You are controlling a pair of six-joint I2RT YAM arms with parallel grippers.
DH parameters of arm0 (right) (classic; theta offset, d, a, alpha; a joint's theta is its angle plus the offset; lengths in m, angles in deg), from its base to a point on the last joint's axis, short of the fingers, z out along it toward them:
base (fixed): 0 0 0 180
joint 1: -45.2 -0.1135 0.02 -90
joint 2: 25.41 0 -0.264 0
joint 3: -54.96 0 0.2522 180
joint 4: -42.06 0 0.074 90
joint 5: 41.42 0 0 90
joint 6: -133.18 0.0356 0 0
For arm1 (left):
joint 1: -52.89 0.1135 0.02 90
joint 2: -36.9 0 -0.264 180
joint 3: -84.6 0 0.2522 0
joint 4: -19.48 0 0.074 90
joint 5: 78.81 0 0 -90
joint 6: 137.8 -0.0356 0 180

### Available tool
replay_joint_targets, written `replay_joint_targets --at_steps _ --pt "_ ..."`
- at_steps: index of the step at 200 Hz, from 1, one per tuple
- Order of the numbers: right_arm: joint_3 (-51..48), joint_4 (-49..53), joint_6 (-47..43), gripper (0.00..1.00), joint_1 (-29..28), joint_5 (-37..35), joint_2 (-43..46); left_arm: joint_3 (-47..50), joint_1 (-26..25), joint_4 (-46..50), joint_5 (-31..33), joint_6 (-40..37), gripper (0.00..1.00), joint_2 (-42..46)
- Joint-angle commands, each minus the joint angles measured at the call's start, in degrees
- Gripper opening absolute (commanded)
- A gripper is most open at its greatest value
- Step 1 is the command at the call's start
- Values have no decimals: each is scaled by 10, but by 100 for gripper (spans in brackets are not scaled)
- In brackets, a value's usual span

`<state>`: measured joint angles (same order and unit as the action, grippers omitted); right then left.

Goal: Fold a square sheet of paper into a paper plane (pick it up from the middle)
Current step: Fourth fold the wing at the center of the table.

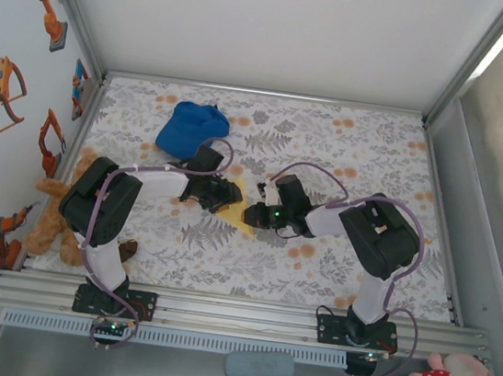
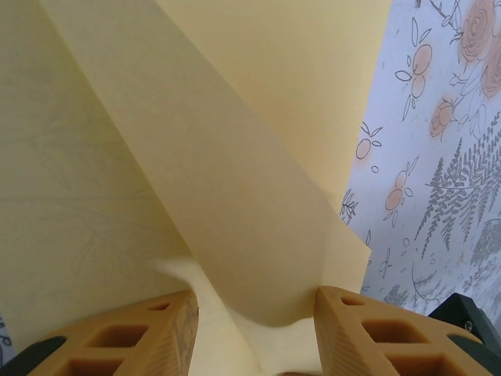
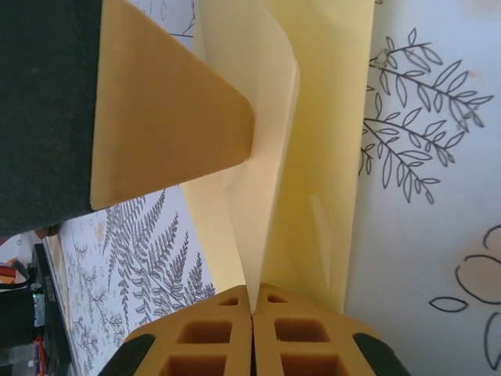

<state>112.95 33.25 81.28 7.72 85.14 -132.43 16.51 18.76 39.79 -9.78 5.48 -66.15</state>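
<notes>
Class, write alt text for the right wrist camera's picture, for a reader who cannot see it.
The right gripper, its orange fingers shut, pinches a raised fold of the yellow paper lying on a floral tablecloth. From the upper left, the left arm's orange finger reaches the paper.

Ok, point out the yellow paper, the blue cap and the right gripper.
yellow paper (image 1: 247, 222): top view, its uncovered lower corner.
blue cap (image 1: 192, 127): top view, middle of the fabric.
right gripper (image 3: 252, 301): right wrist view, where its shut fingertips meet on the paper.
</notes>
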Motion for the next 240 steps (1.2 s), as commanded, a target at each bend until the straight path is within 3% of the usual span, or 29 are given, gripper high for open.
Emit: replay_joint_targets --at_steps 1,91,127,159,196,240 --pt "-9 -20 15 4 8 26 -11 17 -7 86 21 -15 46 -36" --pt "-22 -102 85 0 32 90 -33 -21 -5 85 21 -37 60 46" --pt "-23 -103 92 0 38 95 -35 -1 2 48 27 -41 60 110" --pt "-19 -103 92 0 38 99 -40 21 7 -18 -9 -34 50 119" --pt "-14 -103 92 0 38 103 -50 -7 7 -75 -66 -8 34 52" --pt "-12 -101 93 0 38 107 -57 -16 12 -94 -71 9 25 4"
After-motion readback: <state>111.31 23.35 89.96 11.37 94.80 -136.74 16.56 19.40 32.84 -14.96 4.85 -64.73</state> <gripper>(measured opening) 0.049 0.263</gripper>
